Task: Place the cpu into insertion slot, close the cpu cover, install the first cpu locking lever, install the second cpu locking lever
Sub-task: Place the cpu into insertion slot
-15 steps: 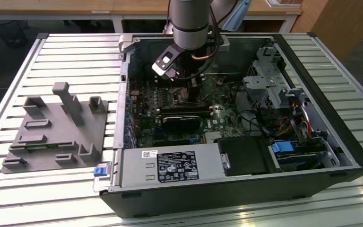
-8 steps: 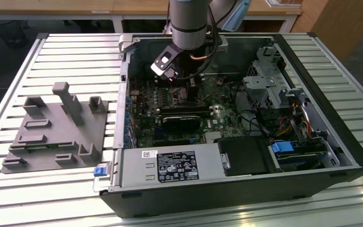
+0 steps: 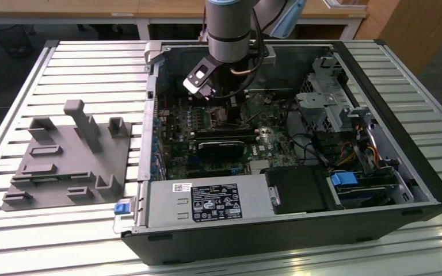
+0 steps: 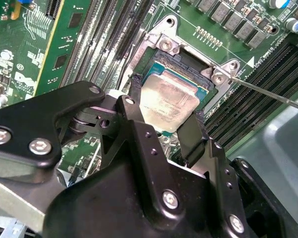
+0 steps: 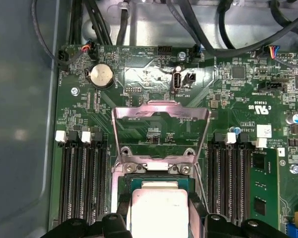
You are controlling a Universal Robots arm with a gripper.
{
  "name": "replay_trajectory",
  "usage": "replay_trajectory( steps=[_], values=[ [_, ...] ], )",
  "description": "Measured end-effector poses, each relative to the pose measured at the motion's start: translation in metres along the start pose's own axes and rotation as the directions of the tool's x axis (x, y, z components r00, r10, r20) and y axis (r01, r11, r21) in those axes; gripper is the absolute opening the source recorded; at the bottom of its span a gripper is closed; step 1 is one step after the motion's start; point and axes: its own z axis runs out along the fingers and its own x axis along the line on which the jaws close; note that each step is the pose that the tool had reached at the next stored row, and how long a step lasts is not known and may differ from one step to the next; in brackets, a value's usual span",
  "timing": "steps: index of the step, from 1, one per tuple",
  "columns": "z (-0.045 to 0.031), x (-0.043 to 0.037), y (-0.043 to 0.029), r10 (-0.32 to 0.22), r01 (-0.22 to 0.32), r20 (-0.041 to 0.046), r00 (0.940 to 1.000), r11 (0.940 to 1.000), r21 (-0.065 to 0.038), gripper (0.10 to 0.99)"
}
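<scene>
The cpu, a pale silvery square, sits between my gripper's two black fingers, which are shut on its opposite edges. It is level at the insertion slot, whose dark rim shows around it on the green board. In the first wrist view the cpu lies just below the hinged cpu cover, which stands raised open, a thin metal frame with a square window. A thin locking lever sticks out from the socket's corner, unlatched. In the exterior view my gripper reaches down into the open computer case.
Long black memory slots flank the socket on both sides. A dark card stands in the case close to the arm. A grey fixture block stands on the slatted table at the exterior view's left. The power supply fills the case's near side.
</scene>
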Motion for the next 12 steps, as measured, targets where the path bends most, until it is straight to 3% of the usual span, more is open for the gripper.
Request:
replay_trajectory(
  steps=[12],
  values=[
    [0.0036, 0.0001, -0.0016, 0.000, 0.000, -0.0001, 1.0000, 1.0000, 0.000, 0.541]
  ],
)
